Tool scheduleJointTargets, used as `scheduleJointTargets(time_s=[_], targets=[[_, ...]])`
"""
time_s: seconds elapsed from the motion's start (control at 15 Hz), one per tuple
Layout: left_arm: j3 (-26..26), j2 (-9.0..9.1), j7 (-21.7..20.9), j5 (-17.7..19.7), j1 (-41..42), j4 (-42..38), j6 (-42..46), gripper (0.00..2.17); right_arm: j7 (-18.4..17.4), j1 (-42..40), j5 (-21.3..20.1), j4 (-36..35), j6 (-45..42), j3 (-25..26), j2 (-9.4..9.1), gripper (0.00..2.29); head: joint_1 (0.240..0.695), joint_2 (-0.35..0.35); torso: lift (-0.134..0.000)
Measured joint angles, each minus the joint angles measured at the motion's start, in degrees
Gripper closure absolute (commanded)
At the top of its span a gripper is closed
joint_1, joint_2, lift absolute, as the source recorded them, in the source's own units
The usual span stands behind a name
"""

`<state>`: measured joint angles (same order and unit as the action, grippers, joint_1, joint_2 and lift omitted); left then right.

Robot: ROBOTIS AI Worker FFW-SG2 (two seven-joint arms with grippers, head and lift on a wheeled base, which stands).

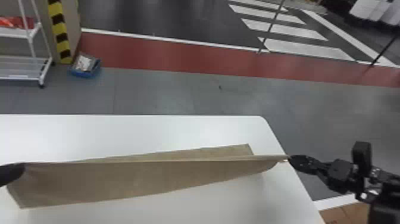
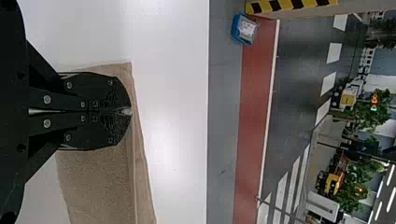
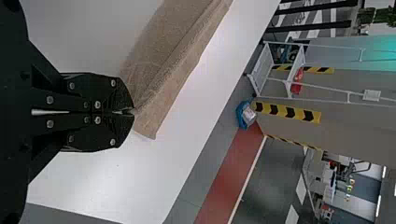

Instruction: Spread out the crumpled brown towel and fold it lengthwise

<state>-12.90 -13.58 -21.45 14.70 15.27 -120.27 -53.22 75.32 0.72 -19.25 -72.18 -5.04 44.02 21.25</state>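
Note:
The brown towel [image 1: 143,178] stretches lengthwise between both grippers over the white table, its upper edge pulled nearly straight and a strip of cloth showing behind that edge. At the head view's left edge is my left gripper [image 1: 11,173], on the towel's left end. My right gripper [image 1: 290,158] holds the right corner near the table's right edge. In the left wrist view, the left gripper [image 2: 127,111] is shut on the cloth [image 2: 98,177]. The right wrist view has the right gripper [image 3: 131,112] shut on a corner of the towel [image 3: 163,70].
The white table [image 1: 134,131] has its far edge beyond the towel and a slanting right edge beneath the right gripper. On the floor past it are a blue bin [image 1: 86,67] and a white rack [image 1: 23,58]. A cardboard box [image 1: 346,214] lies at the lower right.

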Motion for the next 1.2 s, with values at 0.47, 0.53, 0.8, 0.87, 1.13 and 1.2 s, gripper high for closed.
scheduleJointTargets(time_s=[0.47,0.53,0.8,0.87,1.13,1.2], targets=[[4.8,-0.62,0.9,-1.7,-8.8,12.4,1.7,1.39,-8.5,12.5,-6.8,12.2,-0.2,-5.8,0.21,1.48,0.695,-0.265,0.0],[5.5,-0.64,1.1,-2.0,-9.9,14.2,2.5,1.39,-9.8,14.1,-8.1,14.5,-0.3,-6.6,0.32,1.48,0.695,-0.261,0.0],[7.7,-0.93,2.3,-2.9,-12.5,18.7,5.2,1.39,-15.6,17.6,-9.9,21.3,-1.0,-11.8,0.94,1.47,0.695,-0.237,0.0],[8.2,-0.97,2.6,-3.6,-13.0,19.4,5.5,1.39,-16.6,18.2,-10.1,22.5,-1.0,-12.9,0.94,1.47,0.695,-0.232,0.0],[10.4,-1.12,4.0,-5.7,-14.7,22.8,7.4,1.39,-21.1,20.0,-10.8,26.4,-1.2,-16.0,0.89,1.03,0.695,-0.214,0.0],[11.1,-1.12,4.9,-6.2,-15.2,23.8,8.3,1.36,-23.2,20.3,-11.2,27.3,-1.3,-16.4,0.77,1.03,0.695,-0.214,0.0]])
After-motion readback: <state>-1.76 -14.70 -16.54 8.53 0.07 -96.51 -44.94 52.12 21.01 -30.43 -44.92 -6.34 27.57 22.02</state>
